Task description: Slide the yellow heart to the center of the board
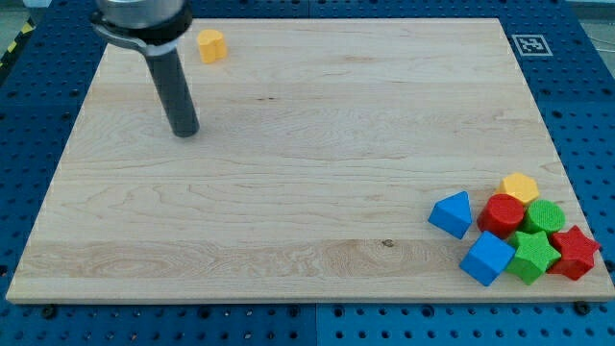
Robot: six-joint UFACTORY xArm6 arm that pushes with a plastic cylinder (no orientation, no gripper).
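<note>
A: Do we see any bin or tray holding things?

B: We see nothing of that kind; the blocks lie loose on the pale wooden board (307, 192). Our arm ends in a straight dark rod with no jaws, so it grips nothing. My tip (185, 133) rests on the board near the view's top left.

A: And the small yellow heart block (211, 45)?

B: We find it close to the board's top edge, up and to the view's right of my tip, near it but apart.

A: The others?

B: We count seven huddled at the view's bottom right: a blue triangular block (452, 213), a red cylinder (502, 213), a yellow hexagonal block (520, 185), a green cylinder (545, 216), a green star (531, 256), a blue cube (486, 259) and a red star (575, 253). Most touch a neighbour.

A: Around the board?

B: We see a blue perforated table (577, 86), and a black-and-white square marker (528, 43) at the board's top right corner.
</note>
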